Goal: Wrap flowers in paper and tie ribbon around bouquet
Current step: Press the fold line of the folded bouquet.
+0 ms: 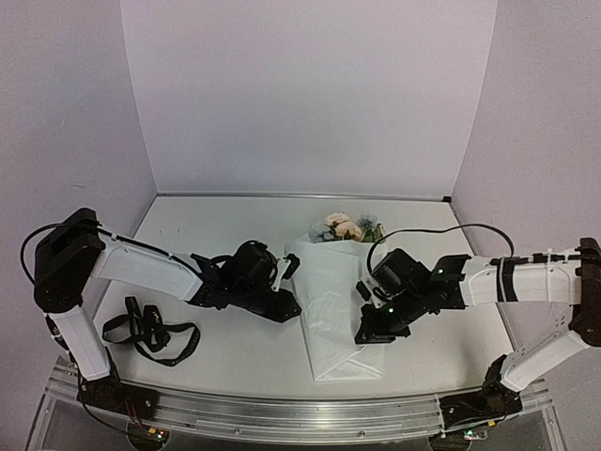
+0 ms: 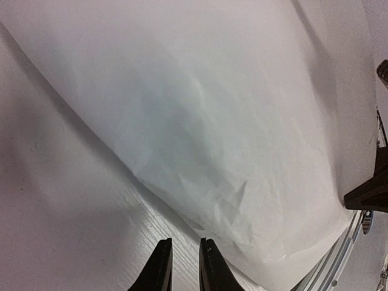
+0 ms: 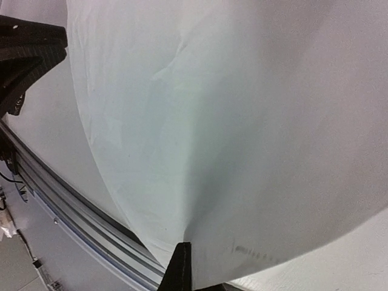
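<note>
The white surface [image 1: 235, 352] carries a long white tissue-paper cone [image 1: 331, 310] at its middle, rolled to bundle the flowers. A narrow black fabric ribbon [image 1: 150, 331] lies loose, well apart at near left, ready for tying, I judge. The right claw [image 3: 182, 248] pinches the cone's edge, likely to hold the wrap closed. The left claw [image 2: 185, 244] stands narrowly parted beside the other edge, gripping nothing. Peach and pale-blue blooms [image 1: 345, 226] peek from the far end.

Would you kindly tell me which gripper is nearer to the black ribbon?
Left. The left gripper is at the left edge of the paper, toward the ribbon; the right gripper is beyond the paper, at its right edge.
</note>
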Robot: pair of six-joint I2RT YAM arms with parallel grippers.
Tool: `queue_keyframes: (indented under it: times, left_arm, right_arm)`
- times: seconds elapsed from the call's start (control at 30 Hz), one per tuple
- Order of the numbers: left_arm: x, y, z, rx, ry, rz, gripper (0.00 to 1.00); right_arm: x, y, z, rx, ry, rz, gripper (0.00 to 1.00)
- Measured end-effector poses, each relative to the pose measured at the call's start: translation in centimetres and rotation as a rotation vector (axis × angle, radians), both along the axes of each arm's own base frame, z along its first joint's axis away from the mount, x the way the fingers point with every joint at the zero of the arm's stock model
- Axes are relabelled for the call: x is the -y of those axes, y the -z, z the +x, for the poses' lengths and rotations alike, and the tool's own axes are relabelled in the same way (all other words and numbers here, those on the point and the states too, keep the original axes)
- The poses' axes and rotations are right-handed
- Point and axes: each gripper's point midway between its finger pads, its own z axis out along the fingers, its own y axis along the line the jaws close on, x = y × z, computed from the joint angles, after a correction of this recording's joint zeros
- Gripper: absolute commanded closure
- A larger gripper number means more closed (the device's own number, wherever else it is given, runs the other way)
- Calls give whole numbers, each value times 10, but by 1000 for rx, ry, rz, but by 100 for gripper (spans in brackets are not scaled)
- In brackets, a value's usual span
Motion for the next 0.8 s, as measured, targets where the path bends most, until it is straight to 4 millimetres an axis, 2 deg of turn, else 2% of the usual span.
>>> queue_keyframes:
  times: [0.13,0.23,0.57,0.8]
  left_arm:
    - [10,-5,3,3,21,-15,83]
    - [17,-14,5,13,31,-37,83]
    - [34,-27,-11,-30,140,-116,86]
    - [49,-24,-21,-71,207,-175,82]
  right_arm:
    - [19,11,-5,41,-7,-71,100]
    - [26,18,-5,47,-2,-106,100]
    - [33,33,2,67,14,-174,100]
    - [37,36,6,81,24,-199,100]
